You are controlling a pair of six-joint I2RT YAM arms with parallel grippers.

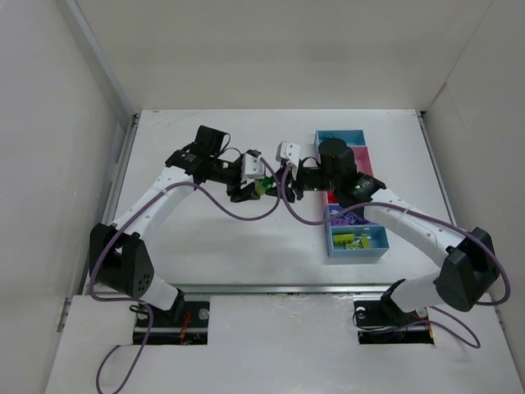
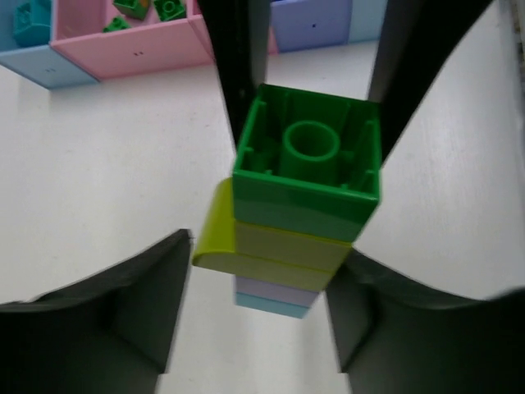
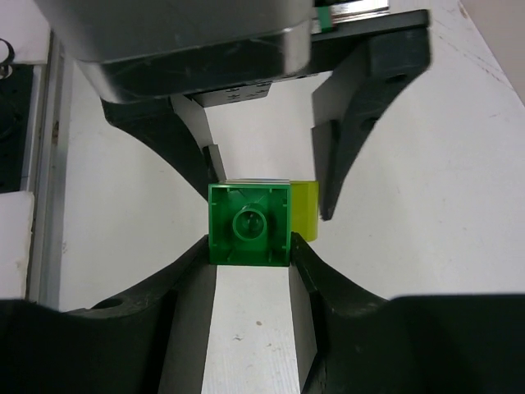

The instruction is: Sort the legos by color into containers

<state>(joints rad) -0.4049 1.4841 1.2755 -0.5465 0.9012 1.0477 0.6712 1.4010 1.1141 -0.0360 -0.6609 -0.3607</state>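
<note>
**Splitting the brick stack (image 2: 299,205)**

The right gripper (image 3: 250,254) clenched the square green plastic brick (image 3: 248,223), mid-air left of the plastic bin strip (image 1: 357,253). The left gripper (image 2: 262,271) flanked the joined yellow-green brick (image 2: 283,245); its grip was unclear. The step seemingly wanted a firm clamp, then a straight pull.

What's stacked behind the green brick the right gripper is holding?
Left wrist view: behind the green brick come a yellow-green piece, a lavender layer, then a light-blue layer. The stack's far end is hidden. From the right gripper, only a yellow-green edge shows.
</note>
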